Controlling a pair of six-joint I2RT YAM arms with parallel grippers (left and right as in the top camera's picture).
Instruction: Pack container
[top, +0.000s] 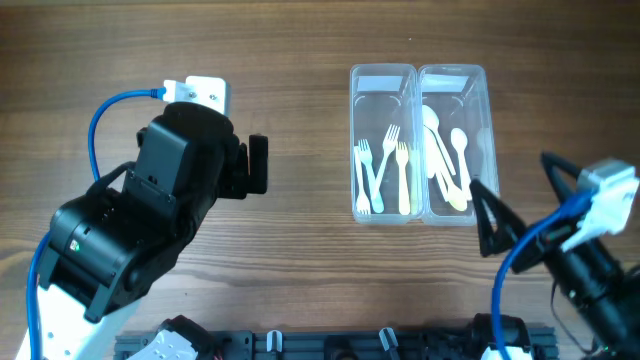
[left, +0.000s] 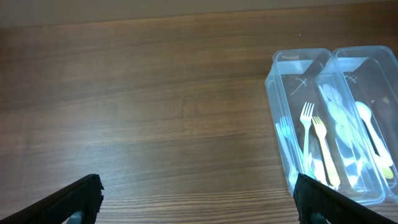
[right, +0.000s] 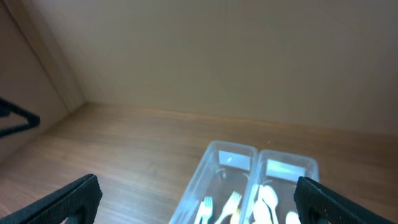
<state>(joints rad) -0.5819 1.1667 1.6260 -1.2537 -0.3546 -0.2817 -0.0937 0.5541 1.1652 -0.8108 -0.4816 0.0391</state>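
Two clear plastic containers stand side by side on the wooden table. The left container (top: 382, 72) holds white and yellow forks (top: 385, 170). The right container (top: 452, 72) holds white and yellow spoons (top: 445, 160). My left gripper (top: 258, 165) is open and empty, well left of the containers; its wrist view shows the fork container (left: 273, 81), the forks (left: 320, 146) and the spoon container (left: 367, 53) at the right, with the gripper (left: 199, 202) over bare wood. My right gripper (top: 522, 195) is open and empty, raised just in front of the spoon container; its wrist view (right: 199, 202) looks across the table to the wall, with both containers (right: 231, 149) at the bottom edge.
A black mounting rail (top: 330, 345) runs along the table's front edge. Blue cables (top: 110, 105) loop off both arms. A plain wall (right: 217, 56) rises behind the table's far edge.
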